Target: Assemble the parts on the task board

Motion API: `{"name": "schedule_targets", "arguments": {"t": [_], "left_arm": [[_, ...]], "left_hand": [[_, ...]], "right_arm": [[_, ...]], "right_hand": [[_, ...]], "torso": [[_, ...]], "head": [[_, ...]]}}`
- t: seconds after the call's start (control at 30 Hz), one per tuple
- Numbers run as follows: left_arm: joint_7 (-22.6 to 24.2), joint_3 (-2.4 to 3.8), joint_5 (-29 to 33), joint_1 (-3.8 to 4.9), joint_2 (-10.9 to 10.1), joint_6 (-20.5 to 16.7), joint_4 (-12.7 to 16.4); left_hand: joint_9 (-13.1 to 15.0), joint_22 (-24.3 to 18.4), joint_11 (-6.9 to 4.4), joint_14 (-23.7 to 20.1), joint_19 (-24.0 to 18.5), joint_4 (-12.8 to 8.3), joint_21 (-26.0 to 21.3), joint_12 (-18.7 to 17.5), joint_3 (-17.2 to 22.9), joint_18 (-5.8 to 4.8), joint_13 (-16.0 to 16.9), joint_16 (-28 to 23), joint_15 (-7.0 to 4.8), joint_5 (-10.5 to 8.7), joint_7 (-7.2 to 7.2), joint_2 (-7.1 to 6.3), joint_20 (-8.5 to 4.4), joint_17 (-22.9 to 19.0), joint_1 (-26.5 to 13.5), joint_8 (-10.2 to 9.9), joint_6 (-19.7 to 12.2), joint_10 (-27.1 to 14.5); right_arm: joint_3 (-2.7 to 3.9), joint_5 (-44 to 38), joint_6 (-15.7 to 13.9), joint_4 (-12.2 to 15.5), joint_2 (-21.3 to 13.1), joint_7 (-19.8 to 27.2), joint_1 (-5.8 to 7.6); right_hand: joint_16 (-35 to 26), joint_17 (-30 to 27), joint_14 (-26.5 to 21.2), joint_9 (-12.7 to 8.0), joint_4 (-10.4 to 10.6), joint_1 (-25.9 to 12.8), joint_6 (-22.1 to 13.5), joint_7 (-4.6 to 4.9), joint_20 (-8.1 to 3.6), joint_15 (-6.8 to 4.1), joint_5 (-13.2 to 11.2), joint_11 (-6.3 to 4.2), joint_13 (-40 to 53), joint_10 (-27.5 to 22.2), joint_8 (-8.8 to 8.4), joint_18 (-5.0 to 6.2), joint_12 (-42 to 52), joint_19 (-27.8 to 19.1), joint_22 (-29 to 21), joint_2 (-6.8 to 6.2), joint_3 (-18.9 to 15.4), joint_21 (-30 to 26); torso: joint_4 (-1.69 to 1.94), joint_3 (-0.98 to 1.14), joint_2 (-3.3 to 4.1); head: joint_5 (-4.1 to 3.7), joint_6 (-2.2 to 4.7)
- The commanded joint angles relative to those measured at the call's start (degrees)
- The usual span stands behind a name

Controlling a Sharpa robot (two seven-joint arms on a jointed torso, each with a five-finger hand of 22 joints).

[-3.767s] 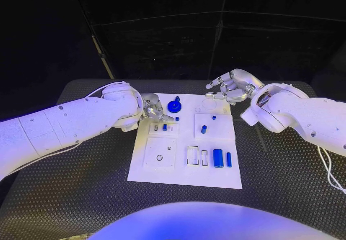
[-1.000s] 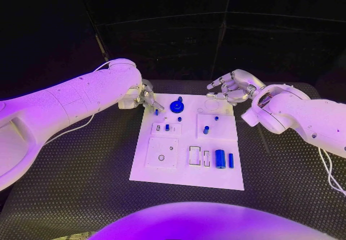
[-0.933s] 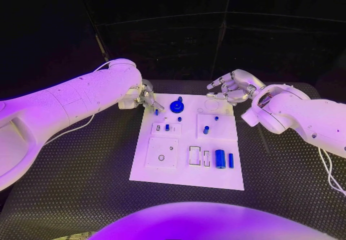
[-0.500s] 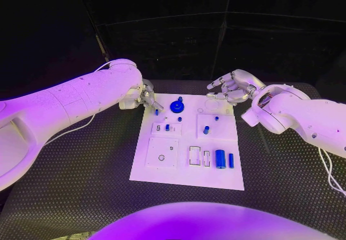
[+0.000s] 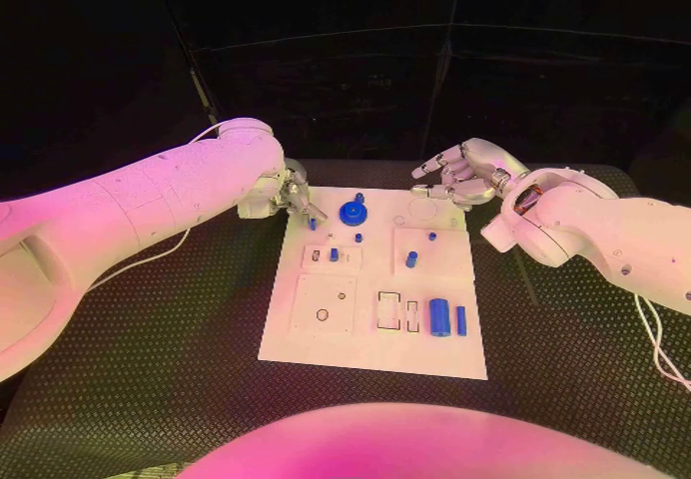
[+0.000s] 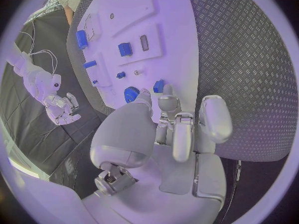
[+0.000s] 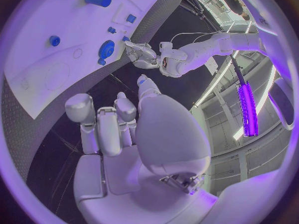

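Observation:
The white task board (image 5: 371,344) lies mid-table. My left hand (image 5: 286,195) hovers at the board's far left edge and is open just above a small blue part (image 5: 313,224), not yet gripping it; the left wrist view shows this part (image 6: 159,86) at the tips of the hand (image 6: 168,129). Close beside it a round blue knob (image 5: 351,212) stands on the board. Blue pegs (image 5: 409,259) stand mid-board. A blue cylinder (image 5: 436,317) and a thin blue bar (image 5: 461,319) lie nearer me. My right hand (image 5: 461,170) floats over the far right corner, fingers apart and holding nothing.
Black ribbed matting (image 5: 159,349) surrounds the board on all sides. Empty rectangular recesses (image 5: 386,309) and a round hole (image 5: 322,315) mark the board's near half. In the right wrist view the knob (image 7: 107,49) and my left hand (image 7: 142,55) lie beyond my right hand (image 7: 118,119).
Since the oldest frame my left hand has drawn back from the board's top left area to its far left edge, by the small blue part. Over the last second nothing has visibly moved.

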Motion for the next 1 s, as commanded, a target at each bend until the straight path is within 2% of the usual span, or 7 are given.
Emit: {"name": "schedule_targets", "arguments": {"t": [0.03,0.17,0.27,0.53,0.77,0.9,1.0], "left_arm": [[0.1,0.0,0.3,0.08,0.0,0.8,0.1],[0.1,0.0,0.3,0.08,0.1,0.7,0.0],[0.1,0.0,0.3,0.08,0.1,0.6,-0.1],[0.1,0.0,0.4,0.07,0.3,0.7,-0.2],[0.2,0.0,1.0,0.03,0.3,0.4,-0.2],[0.2,0.0,1.9,-0.02,0.1,0.0,-0.1],[0.3,0.0,2.6,-0.08,-0.2,-0.4,0.3]], "left_hand": [[-0.1,0.1,-0.37,5.8,0.1,-0.4,0.1,0.2,-0.1,-0.04,0.0,0.4,-0.06,-0.21,0.13,0.05,-0.16,15.1,0.8,0.3,0.4,0.2],[-0.1,0.1,-0.44,5.8,0.1,-1.2,0.0,0.2,0.7,-0.03,-0.2,0.4,-0.11,-0.17,0.07,1.1,-0.21,15.1,2.9,0.5,0.5,0.2],[-0.2,0.0,-0.56,5.8,0.0,-3.0,-0.1,0.0,2.5,0.01,-0.4,0.4,-0.21,-0.17,-0.03,2.27,-0.29,15.1,6.1,0.5,0.2,0.0],[-0.3,0.0,-0.61,5.8,-0.1,-4.4,-0.2,-0.2,3.9,0.0,-0.6,0.4,-0.21,-0.17,-0.09,2.67,-0.31,15.1,8.3,0.6,0.1,-0.1],[-0.5,0.1,-0.79,5.8,-0.1,-6.3,-0.3,-0.4,6.6,0.01,-0.8,0.4,-0.35,-0.17,-0.28,3.85,-0.42,15.1,11.3,0.5,-0.2,-0.1],[-0.7,0.2,-0.97,5.8,-0.1,-8.7,-0.4,-0.9,10.4,0.02,-1.1,0.4,-0.51,-0.13,-0.44,4.56,-0.57,15.1,14.2,0.4,-0.6,-0.3],[-0.8,0.2,-0.86,5.8,-0.1,-10.5,-0.4,-1.4,14.0,0.0,-1.4,0.4,-0.48,-0.1,-0.22,4.29,-0.64,15.1,15.9,0.4,-1.0,-0.5]], "right_arm": [[0.04,-0.1,0.3,0.1,0.1,0.5,0.11],[0.04,-0.1,0.3,0.1,0.0,0.5,0.11],[0.04,-0.1,0.3,0.1,0.1,0.5,0.11],[0.04,-0.1,0.3,0.0,0.1,0.5,0.11],[0.04,-0.1,0.3,0.0,0.1,0.5,0.11],[0.04,-0.1,0.3,0.0,0.0,0.5,0.11],[0.04,-0.1,0.3,0.0,0.0,0.6,0.11]], "right_hand": [[-0.1,0.0,2.4,-0.1,0.0,-0.2,0.4,-0.07,-0.26,-0.37,0.2,-0.15,-0.1,-0.1,0.31,0.31,-0.2,-0.1,-0.1,0.31,-0.3,-0.3],[-0.1,0.0,2.4,-0.1,0.0,-0.2,0.4,-0.07,-0.26,-0.37,0.2,-0.15,-0.1,-0.1,0.31,0.31,-0.2,-0.1,-0.1,0.31,-0.3,-0.3],[-0.1,0.0,2.4,-0.1,0.0,-0.2,0.4,-0.07,-0.26,-0.37,0.2,-0.15,-0.1,-0.1,0.31,0.31,-0.2,-0.1,-0.1,0.31,-0.3,-0.3],[-0.1,0.0,2.4,-0.1,0.0,-0.2,0.4,-0.07,-0.26,-0.37,0.2,-0.15,-0.1,-0.1,0.31,0.31,-0.2,-0.1,-0.1,0.31,-0.3,-0.3],[-0.1,0.0,2.4,-0.1,0.0,-0.2,0.4,-0.07,-0.26,-0.37,0.2,-0.15,-0.1,-0.1,0.31,0.31,-0.2,-0.1,-0.1,0.31,-0.3,-0.3],[-0.1,0.0,2.4,-0.1,0.0,-0.1,0.4,-0.09,-0.27,-0.38,0.3,-0.17,0.0,-0.1,0.36,0.3,-0.1,-0.1,-0.1,0.49,-0.3,-0.3],[-0.1,0.0,2.4,-0.1,0.0,-0.1,0.4,-0.09,-0.27,-0.38,0.3,-0.17,0.0,-0.1,0.36,0.3,-0.1,-0.1,-0.1,0.49,-0.3,-0.3]], "torso": [[-0.03,0.0,0.02],[-0.02,0.0,0.03],[0.0,0.0,-0.01],[-0.01,0.0,-0.02],[-0.02,0.01,0.0],[0.02,0.01,0.0],[0.02,-0.01,-0.01]], "head": [[0.06,0.0],[0.02,0.0],[-0.02,0.0],[-0.02,0.0],[-0.01,0.0],[-0.03,0.0],[0.0,0.0]]}}
